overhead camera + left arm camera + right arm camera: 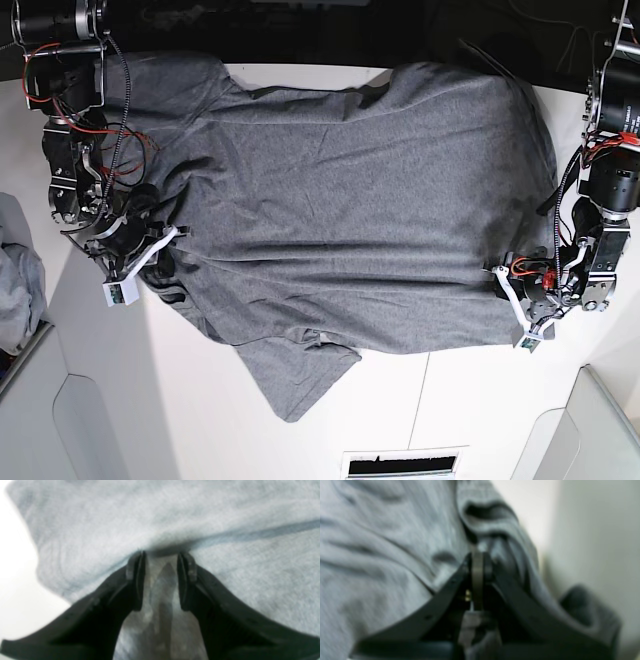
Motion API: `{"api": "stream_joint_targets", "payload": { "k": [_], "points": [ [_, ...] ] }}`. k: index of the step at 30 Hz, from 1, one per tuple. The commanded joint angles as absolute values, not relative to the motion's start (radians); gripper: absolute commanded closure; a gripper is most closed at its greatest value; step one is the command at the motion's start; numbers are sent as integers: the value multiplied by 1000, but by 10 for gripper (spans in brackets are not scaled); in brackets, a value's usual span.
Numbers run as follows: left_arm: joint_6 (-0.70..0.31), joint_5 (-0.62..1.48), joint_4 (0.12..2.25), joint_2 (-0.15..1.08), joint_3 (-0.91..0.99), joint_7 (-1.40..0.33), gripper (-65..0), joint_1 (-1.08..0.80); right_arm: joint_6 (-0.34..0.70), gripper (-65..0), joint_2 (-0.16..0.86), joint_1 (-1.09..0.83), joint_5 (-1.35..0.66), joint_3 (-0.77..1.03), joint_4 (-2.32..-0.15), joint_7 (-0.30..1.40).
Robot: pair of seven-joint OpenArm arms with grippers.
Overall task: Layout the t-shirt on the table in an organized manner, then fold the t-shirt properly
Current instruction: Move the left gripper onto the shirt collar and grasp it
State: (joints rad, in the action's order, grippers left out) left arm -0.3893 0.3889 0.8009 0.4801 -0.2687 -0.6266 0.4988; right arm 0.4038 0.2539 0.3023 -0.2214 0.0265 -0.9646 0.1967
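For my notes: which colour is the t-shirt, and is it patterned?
Heathered charcoal grey, plain, no print; the t-shirt shows best in the base view.

Heathered charcoal-grey t-shirt (360, 190), plain – white table (150, 400), thin dark seam, black tools w/ white cams

The t-shirt (350, 210) lies spread across the table (200, 420), 1 sleeve toward the near edge (base view); another garment heap (18, 275) sits at far left.
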Motion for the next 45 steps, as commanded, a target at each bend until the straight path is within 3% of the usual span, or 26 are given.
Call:
{"api": "stream_joint_targets", "payload": {
  "k": [1, 7, 11, 16, 20, 34, 40, 45],
  "points": [
    [-400, 422, 840, 507, -262, -633, -239, 528, 408, 0, 260, 342, -240, 36, -998, 168],
    [-528, 634, 1087, 496, -263, -676, -239, 432, 352, 0, 212, 391, -186, 36, -1001, 168],
    [-599, 675, 1217, 408, -269, -712, -238, 327, 307, 0, 168, 426, -77, 35, -976, 168],
    [-599, 641, 1221, 280, -371, -702, -239, 247, 311, 0, 153, 434, -50, 35, -899, 187],
    [-549, 566, 1221, 252, -439, -698, -239, 217, 343, 0, 155, 374, -49, 35, -901, 192],
    [-539, 526, 1221, 447, -439, -695, -239, 182, 445, 0, 146, 97, -211, 35, -1173, 195],
    [-568, 553, 1239, 539, -439, -694, -239, 182, 440, 0, 146, 94, -214, 36, -1261, 195],
    [-599, 639, 1385, 548, -439, -710, -239, 179, 424, 0, 146, 167, -213, 44, -1287, 193]
  ]
}}
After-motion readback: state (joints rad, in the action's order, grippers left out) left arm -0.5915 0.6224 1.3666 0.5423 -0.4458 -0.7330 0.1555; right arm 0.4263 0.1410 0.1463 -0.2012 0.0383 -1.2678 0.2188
